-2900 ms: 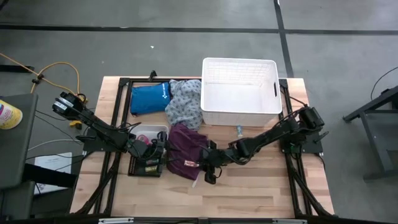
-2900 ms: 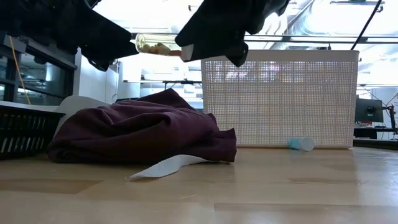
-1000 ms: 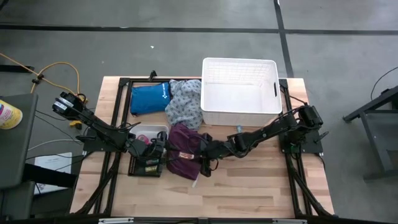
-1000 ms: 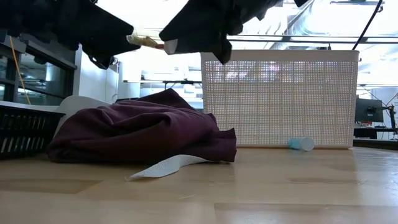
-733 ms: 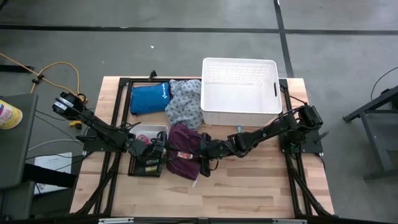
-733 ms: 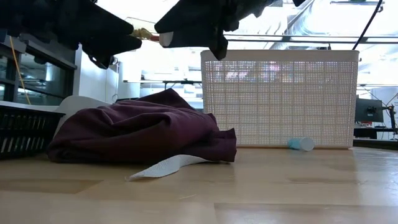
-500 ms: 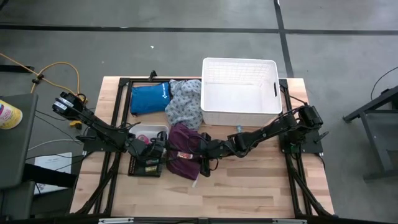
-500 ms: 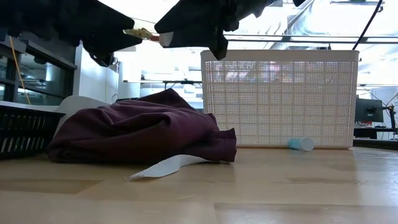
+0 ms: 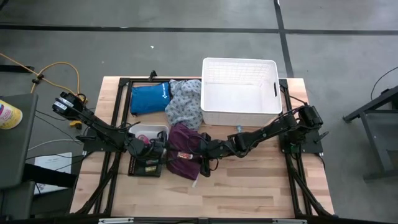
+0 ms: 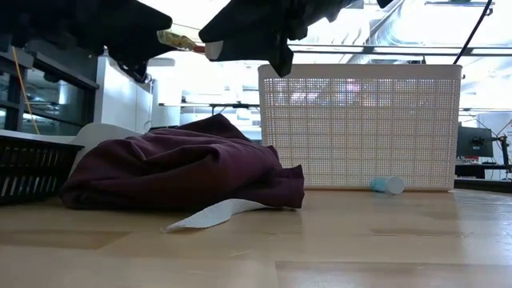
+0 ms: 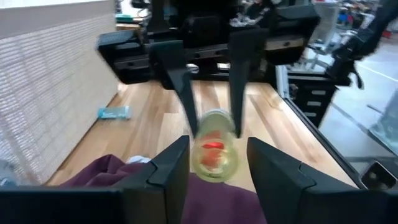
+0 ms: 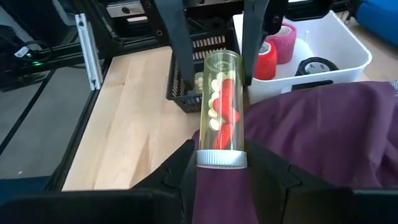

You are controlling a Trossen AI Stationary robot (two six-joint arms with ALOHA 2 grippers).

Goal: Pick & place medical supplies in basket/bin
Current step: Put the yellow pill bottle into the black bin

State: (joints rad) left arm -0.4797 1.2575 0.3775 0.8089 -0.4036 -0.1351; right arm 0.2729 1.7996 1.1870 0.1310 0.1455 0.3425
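Showing a handover above the maroon garment [image 9: 184, 152]: the right gripper [image 12: 221, 163] clamps the capped end of a clear vial [image 12: 222, 106] of red and pale pieces, while the left gripper [image 11: 211, 155] has its fingers still part open around the opposite end. Only the right arm holds the tube, so its grip letting go too soon could drop it onto the cloth or table [image 9: 249, 193]. Bare wood lies near the right arm; the white basket [image 9: 240, 93] stands close behind, its rim to be cleared.
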